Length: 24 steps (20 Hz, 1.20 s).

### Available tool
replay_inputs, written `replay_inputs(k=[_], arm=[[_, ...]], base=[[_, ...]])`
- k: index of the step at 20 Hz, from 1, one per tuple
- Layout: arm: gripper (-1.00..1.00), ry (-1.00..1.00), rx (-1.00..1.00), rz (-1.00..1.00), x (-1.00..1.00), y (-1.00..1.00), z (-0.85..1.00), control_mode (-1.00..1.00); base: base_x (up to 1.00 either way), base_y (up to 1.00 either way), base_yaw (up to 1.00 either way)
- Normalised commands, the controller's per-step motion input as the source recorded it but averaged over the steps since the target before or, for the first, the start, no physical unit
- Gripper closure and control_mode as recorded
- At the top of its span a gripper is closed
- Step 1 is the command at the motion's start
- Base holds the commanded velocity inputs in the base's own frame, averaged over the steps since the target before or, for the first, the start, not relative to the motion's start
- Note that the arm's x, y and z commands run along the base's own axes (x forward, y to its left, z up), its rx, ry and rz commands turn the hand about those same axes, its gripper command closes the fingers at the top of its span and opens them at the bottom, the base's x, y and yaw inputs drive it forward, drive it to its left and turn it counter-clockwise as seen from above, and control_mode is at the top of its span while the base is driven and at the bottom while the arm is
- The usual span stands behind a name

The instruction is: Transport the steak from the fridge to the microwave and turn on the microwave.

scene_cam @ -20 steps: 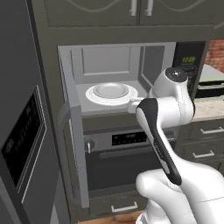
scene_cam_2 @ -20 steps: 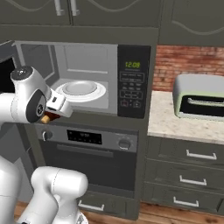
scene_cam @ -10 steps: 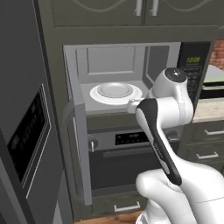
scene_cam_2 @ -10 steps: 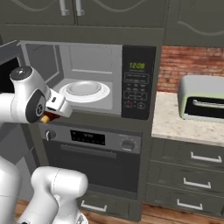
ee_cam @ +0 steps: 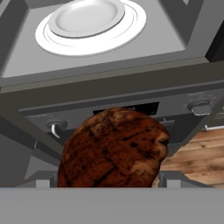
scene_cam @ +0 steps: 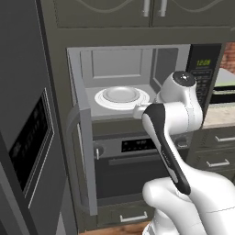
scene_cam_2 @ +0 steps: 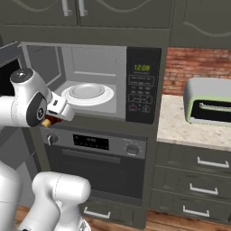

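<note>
The steak [ee_cam: 114,150], dark reddish-brown and lumpy, sits between my gripper's [ee_cam: 109,177] fingers, which are shut on it. In the right base view my gripper [scene_cam_2: 51,118] hangs just below and in front of the microwave's [scene_cam_2: 142,85] open cavity, at its left corner, with a bit of the steak [scene_cam_2: 46,122] showing under it. The white turntable [scene_cam_2: 88,93] [ee_cam: 87,24] [scene_cam: 121,97] holds a white plate. The microwave door [scene_cam: 85,156] stands swung open to the left. The grey fridge [scene_cam: 23,92] fills the left side, its door shut.
A built-in oven [scene_cam_2: 97,143] with knobs sits directly under the microwave. A silver toaster oven [scene_cam_2: 209,102] stands on the counter [scene_cam_2: 180,131] to the right, over drawers. Dark cabinets hang above. Wooden floor [ee_cam: 197,153] shows below.
The whole picture has shifted a little to the right, so the base has driven. The arm keeps its pose, with the steak still held in front of the open microwave.
</note>
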Motion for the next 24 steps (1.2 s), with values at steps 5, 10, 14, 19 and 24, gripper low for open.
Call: replay_inputs(k=[5,10,14,19,24], arm=[[1.0,0.0,0.0,0.0,0.0,0.0,0.0,1.0],[1.0,0.0,0.0,0.0,0.0,0.0,0.0,1.0],[1.0,0.0,0.0,0.0,0.0,0.0,0.0,1.0],[1.0,-0.1,0.03,0.03,0.05,-0.06,0.02,-1.0],[1.0,-0.19,0.03,0.13,0.22,-0.02,0.06,-1.0]], base=[[0.0,0.0,0.0],[0.0,0.0,0.0],[0.0,-0.01,0.0],[0.0,-0.01,0.0],[0.0,0.0,0.0]])
